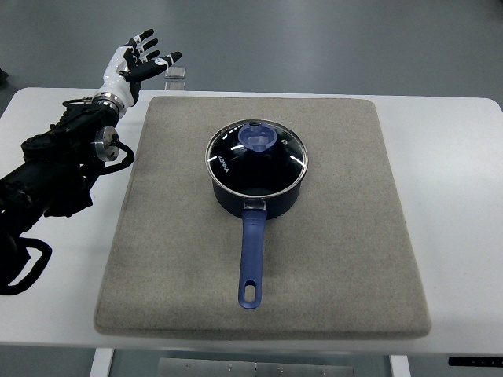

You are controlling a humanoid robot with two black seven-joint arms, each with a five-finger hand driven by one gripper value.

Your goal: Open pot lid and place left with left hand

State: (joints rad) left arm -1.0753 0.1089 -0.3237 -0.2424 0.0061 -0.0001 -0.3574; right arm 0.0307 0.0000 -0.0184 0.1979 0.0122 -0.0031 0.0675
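One pot (256, 182) sits near the middle of the grey mat (346, 259) that covers most of the white desk (456, 157). It is dark blue, and its glass lid (256, 159) is still seated on the rim, steel band all round, with the blue knob (258, 138) toward the lid's 12 o'clock edge. The pot's long blue handle (251, 263) runs out toward 6 o'clock, ending in a hanging slot, and it lies flat over the mat without reaching the mat's near edge.

My left hand (135, 61) is up at about 10 o'clock from the pot, well apart from it, past the mat's far left corner and over the desk's back edge. My fingers (146, 37) are spread and relaxed, pointing toward 1 o'clock, and they hold nothing. My left arm (55, 169), black and cabled, comes in from the left edge and crosses the bare strip of desk beside the mat, its wrist just beside the mat's left edge.

A small grey block (177, 72) lies just beyond my fingertips at the desk's back edge; I cannot tell what it is
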